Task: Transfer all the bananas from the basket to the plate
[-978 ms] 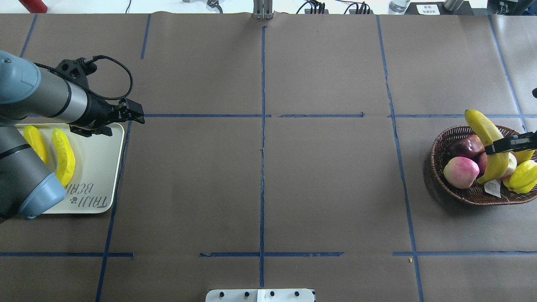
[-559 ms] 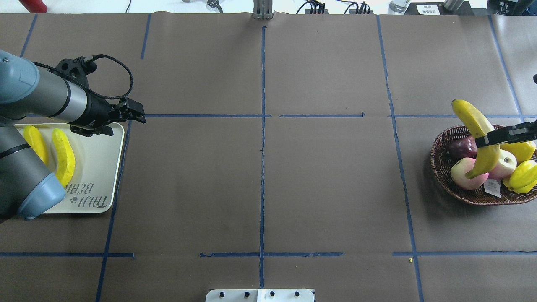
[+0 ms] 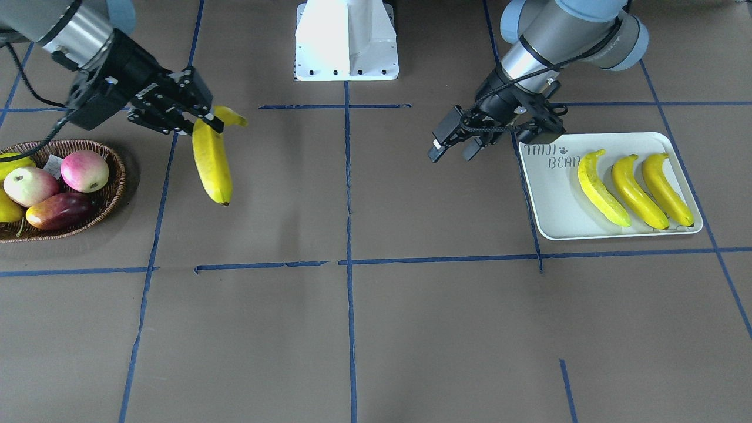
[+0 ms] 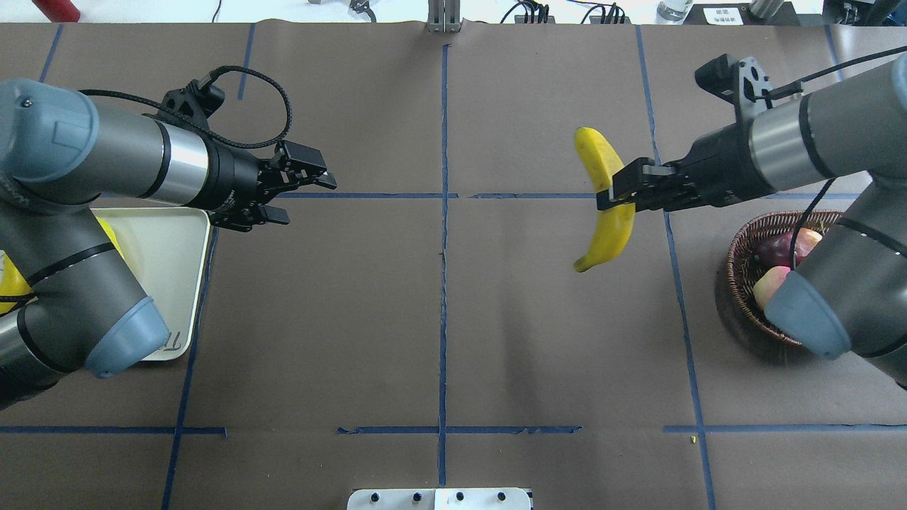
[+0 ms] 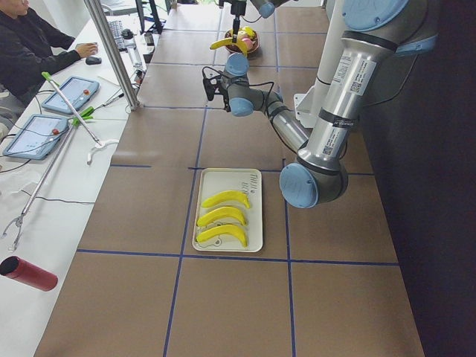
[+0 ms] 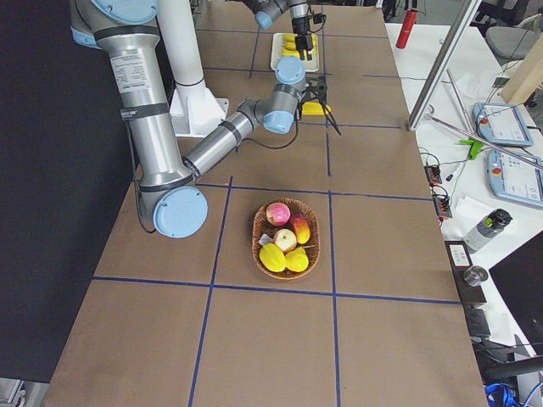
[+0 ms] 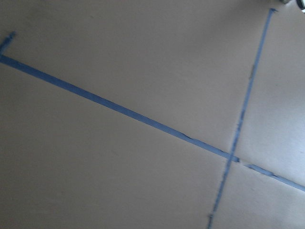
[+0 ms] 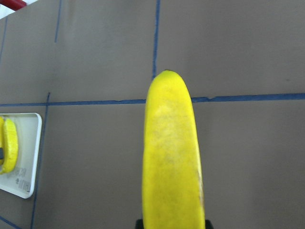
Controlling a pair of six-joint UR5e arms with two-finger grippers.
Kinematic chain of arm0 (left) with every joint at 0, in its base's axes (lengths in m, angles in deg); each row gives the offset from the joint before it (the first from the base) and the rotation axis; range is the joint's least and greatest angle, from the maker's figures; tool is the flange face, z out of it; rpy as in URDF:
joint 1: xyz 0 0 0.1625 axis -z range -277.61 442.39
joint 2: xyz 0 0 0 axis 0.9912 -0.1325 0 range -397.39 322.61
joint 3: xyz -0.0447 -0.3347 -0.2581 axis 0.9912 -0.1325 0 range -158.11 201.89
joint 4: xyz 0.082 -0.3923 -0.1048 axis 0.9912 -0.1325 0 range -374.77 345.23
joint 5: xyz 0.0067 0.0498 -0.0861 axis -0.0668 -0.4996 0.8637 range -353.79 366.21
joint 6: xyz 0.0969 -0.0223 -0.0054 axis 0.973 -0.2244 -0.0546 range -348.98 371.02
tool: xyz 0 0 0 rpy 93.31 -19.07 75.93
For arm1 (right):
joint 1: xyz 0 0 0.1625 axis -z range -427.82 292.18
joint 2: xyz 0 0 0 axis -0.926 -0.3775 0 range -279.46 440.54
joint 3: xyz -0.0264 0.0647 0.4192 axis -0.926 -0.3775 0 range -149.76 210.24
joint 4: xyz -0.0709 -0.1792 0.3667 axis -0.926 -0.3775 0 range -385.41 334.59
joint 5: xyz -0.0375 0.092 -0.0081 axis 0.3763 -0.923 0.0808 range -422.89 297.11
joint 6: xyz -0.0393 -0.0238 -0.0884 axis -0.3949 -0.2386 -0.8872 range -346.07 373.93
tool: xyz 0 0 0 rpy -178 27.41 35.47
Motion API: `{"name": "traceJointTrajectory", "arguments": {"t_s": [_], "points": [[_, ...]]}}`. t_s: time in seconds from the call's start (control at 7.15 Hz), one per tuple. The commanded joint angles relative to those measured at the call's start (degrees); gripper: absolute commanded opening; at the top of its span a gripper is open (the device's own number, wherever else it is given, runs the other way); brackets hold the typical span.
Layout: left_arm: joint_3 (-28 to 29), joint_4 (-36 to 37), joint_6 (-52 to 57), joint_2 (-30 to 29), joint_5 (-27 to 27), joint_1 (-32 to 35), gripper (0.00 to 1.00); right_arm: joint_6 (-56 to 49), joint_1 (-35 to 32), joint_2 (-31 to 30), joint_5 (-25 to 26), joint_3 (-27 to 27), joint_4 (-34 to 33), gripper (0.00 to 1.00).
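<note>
One banana (image 4: 615, 228) is up off the table (image 4: 439, 340), pinched across its body by the right gripper (image 4: 611, 195), whose fingers are pressed onto its two sides. Its long axis lies crosswise to those fingers. In the overhead view it runs from the far side of the table towards the robot's side, the bow's back facing the right arm and both ends curling towards the table's middle. In the front-facing view the same banana (image 3: 210, 158) hangs tilted from the right gripper (image 3: 201, 121), which grips it nearer the upper end, the dark-tipped end lowest. It is outside the basket (image 4: 742, 244), near it, on the side towards the table's centre, and well apart from the plate (image 3: 546, 218). Three bananas (image 3: 637, 191) lie side by side on the plate, roughly parallel, next to its printed lettering. Inside the basket (image 3: 115, 187) are two apples (image 3: 85, 170), a dark red fruit (image 3: 59, 211) and yellow fruits (image 3: 7, 208) at the view's edge. Between the held banana and the plate lies brown table crossed by blue tape lines (image 4: 443, 283). The left gripper (image 4: 306, 198) hangs there too, near the plate's corner, fingers spread and holding nothing. The right wrist view has the banana (image 8: 172, 162) running straight away from the camera, the plate (image 8: 29, 157) off to one side.
</note>
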Motion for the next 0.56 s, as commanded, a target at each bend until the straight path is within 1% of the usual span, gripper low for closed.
{"name": "traceJointTrajectory", "arguments": {"t_s": [0.0, 0.14, 0.28, 0.42], "points": [[-0.2, -7.6, -8.9, -2.8, -0.1, -0.5, 0.95, 8.2, 11.6, 1.9, 13.5, -0.3, 10.4, 0.02], [0.0, -8.1, -9.6, -4.7, 0.0, -0.5, 0.95, 8.6, 15.8, 2.0, 18.3, -0.2, 11.7, 0.03], [0.2, -8.2, -9.5, -6.1, -0.1, -2.3, 0.95, 8.5, 18.9, 3.4, 20.9, -0.3, 11.7, 0.03], [1.2, -8.2, -9.5, -8.2, -0.1, -3.0, 0.93, 8.4, 21.1, 4.7, 22.9, -0.3, 11.7, 0.03]]}}
